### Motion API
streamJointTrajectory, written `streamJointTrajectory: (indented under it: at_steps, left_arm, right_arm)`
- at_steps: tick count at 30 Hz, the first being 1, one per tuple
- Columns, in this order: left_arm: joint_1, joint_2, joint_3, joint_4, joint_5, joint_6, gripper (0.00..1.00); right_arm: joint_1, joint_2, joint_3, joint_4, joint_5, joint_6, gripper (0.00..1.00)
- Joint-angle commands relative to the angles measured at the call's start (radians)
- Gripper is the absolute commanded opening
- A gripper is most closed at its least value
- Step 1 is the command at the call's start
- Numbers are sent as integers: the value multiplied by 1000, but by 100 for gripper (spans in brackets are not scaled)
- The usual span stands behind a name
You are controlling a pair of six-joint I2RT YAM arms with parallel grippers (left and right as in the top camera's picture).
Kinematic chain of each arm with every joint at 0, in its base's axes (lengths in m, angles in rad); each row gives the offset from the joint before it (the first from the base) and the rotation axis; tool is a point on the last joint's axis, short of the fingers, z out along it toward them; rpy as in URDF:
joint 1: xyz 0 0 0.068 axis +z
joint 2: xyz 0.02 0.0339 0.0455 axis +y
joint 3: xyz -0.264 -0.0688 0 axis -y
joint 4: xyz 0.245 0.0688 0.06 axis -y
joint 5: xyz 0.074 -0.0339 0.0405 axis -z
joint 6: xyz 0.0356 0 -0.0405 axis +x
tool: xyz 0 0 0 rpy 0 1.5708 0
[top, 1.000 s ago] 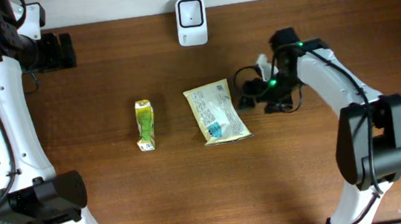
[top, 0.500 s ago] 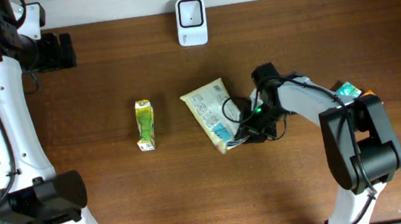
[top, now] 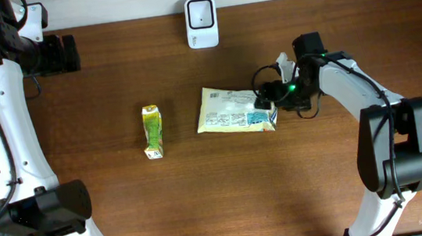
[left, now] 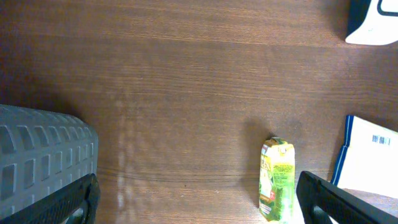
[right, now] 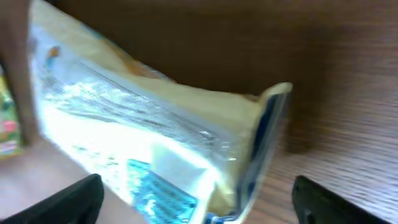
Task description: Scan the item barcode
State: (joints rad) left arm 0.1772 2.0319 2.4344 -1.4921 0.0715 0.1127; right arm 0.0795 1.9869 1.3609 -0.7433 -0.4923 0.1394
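Snack pouch (top: 230, 110) lies flat mid-table, well apart from the barcode scanner (top: 200, 13) — not yet scanned; right gripper (top: 269, 101) at its right end, jaws apart, no grip; left gripper (left: 198, 200) parked far off, jaws wide; pickup and presentation remain.

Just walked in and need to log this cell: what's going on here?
The right gripper is at the right end of the pale yellow plastic snack pouch, jaws open, the pouch lying on the brown wooden table. The left gripper is parked open near the back-left corner. The white barcode scanner and the small green juice carton sit untouched.
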Motion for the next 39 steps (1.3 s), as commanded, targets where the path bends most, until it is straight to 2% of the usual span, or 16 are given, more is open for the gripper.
streamJointTrajectory:
  at_steps: [1,5,9,10,11,14,16,19,23,24,25,26,30,32,36,39]
  left_arm:
    - [7,1,0,1,3,13,99]
    - [7,1,0,1,3,13,99]
    - [7,1,0,1,3,13,99]
    - [7,1,0,1,3,13,99]
    - [7,1,0,1,3,13,99]
    - [7,1,0,1,3,13,99]
    - [7,1,0,1,3,13,99]
    - [7,1,0,1,3,13,99]
    - [7,1,0,1,3,13,99]
    - [7,1,0,1,3,13,99]
    - [7,1,0,1,3,13,99]
    - [7,1,0,1,3,13,99]
    - [7,1,0,1,3,13,99]
    - [7,1,0,1,3,13,99]
    - [7,1,0,1,3,13,99]
    - [7,1,0,1,3,13,99]
  right_arm:
    - [18,6,-63,59,-79,150,99]
    - [61,55,-165,303,-102,295,99]
    - [153,159,-167,430,-103,396,96]
    - [172,193,-167,458,-119,446,81]
    - [180,215,-167,476,-136,484,54]
    - [181,224,-167,487,-137,502,4]
    - [173,224,-164,487,-165,500,4]
    - [111,192,-122,434,-230,329,4]
    - [22,183,90,121,-110,-108,6]
    - [14,183,143,46,-21,-164,28]
    - [10,183,179,5,24,-170,61]
    - [-3,183,258,-77,45,-169,67]
    - [-7,179,528,-358,22,-72,71]
    - [94,177,665,-552,5,-19,72]
    - [256,179,638,-539,393,-30,86]
    - [280,181,638,-524,425,-31,93]
